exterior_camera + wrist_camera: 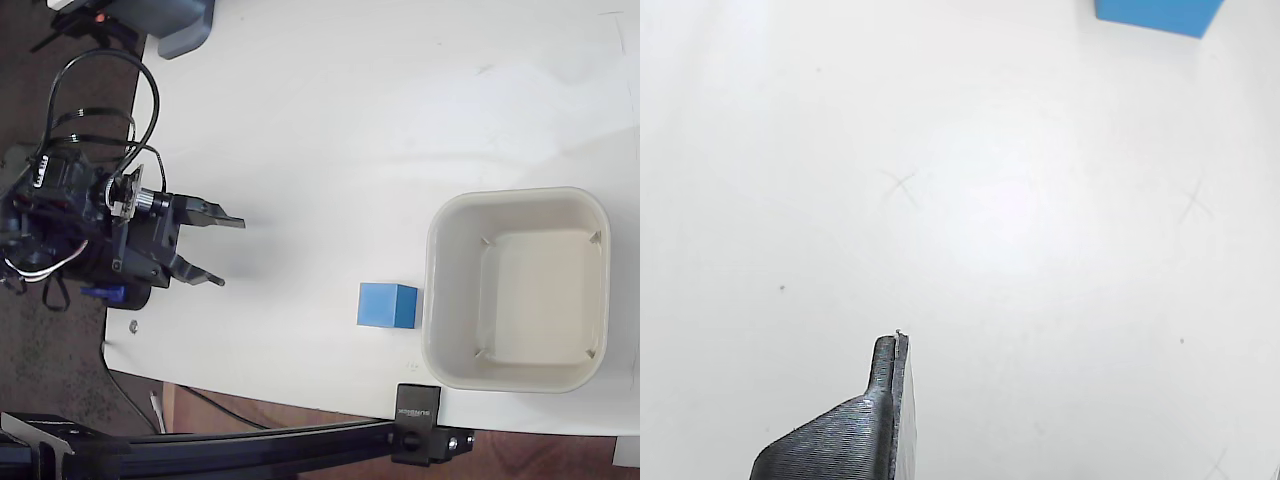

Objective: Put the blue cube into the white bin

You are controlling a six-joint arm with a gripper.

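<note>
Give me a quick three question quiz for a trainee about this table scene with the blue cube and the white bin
1. True or false: the blue cube already lies inside the white bin.
2. In the fixed view, the gripper is: A) open and empty, B) shut on the cube, C) over the bin.
3. Fill in: in the fixed view, the cube sits just to the ____ of the bin.

Key: 1 false, it rests on the table beside the bin's outer wall. 2 A. 3 left.

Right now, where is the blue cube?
In the fixed view the blue cube sits on the table just left of the white bin, right of the open, empty gripper.
</note>
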